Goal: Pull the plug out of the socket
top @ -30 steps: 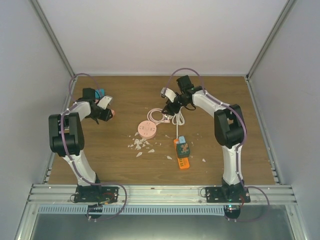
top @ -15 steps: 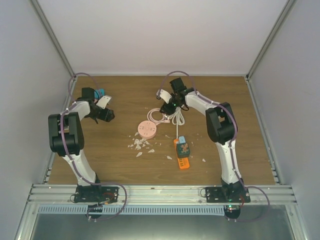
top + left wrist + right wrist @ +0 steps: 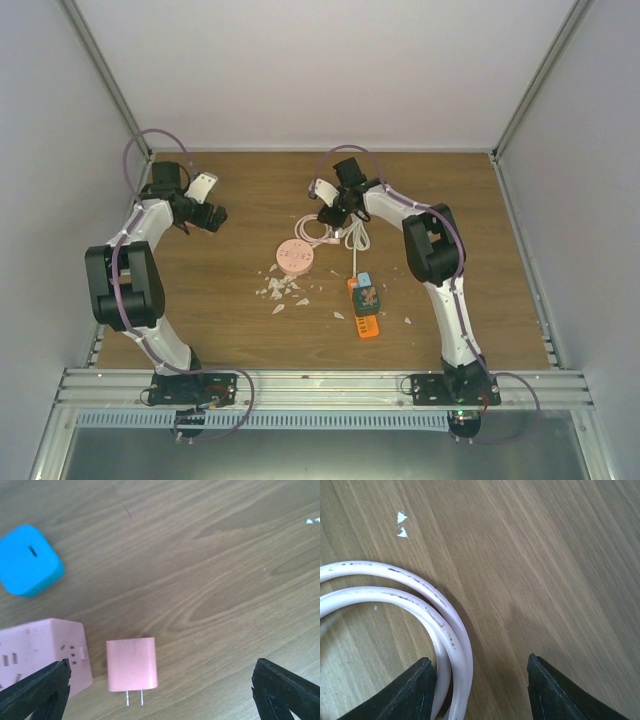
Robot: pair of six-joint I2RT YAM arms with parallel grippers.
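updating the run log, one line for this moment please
left tool open | plug out, lying beside socket | right tool closing over cable

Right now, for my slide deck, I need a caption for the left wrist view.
Pink plug lies unplugged beside, not touching, the pink socket, jaws wide open; blue cube behind.

My left arm (image 3: 160, 340) and right arm (image 3: 455, 330) are white tubes with chunky black joints. A thin purple cable (image 3: 135, 138) loops along each.
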